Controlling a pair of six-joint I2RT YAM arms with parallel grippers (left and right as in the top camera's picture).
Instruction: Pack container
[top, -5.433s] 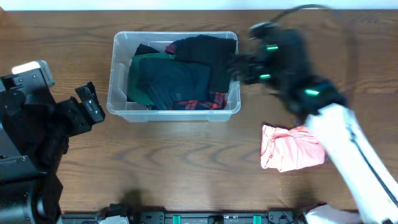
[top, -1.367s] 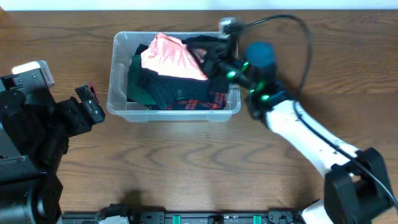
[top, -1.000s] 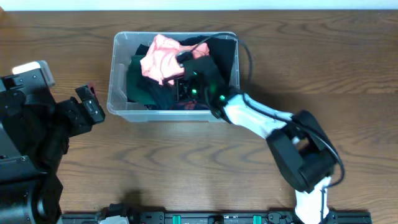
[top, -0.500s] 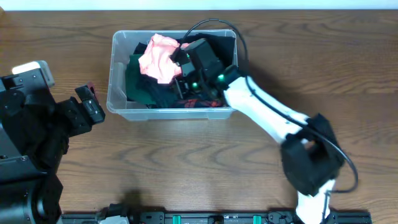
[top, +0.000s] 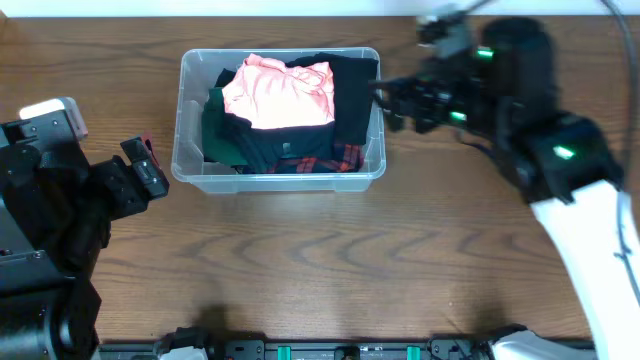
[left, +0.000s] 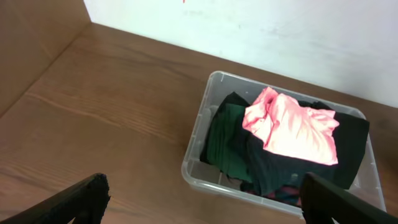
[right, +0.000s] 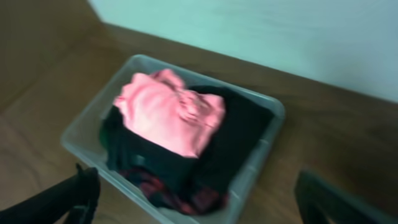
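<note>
The clear plastic container sits at the table's back middle, filled with dark, green and red-plaid garments. A pink garment lies on top of them; it also shows in the left wrist view and the right wrist view. The container shows in the left wrist view and the right wrist view. My right gripper is open and empty, just right of the container's right wall. My left gripper is open and empty, left of the container.
The wooden table runs to a white wall at the back. The left arm's wrist and gripper fill the left edge. The right arm crosses the right side.
My right gripper let go of the pink garment inside the container and drew back out to the right. The garment now lies spread on top. The left arm has not moved.
</note>
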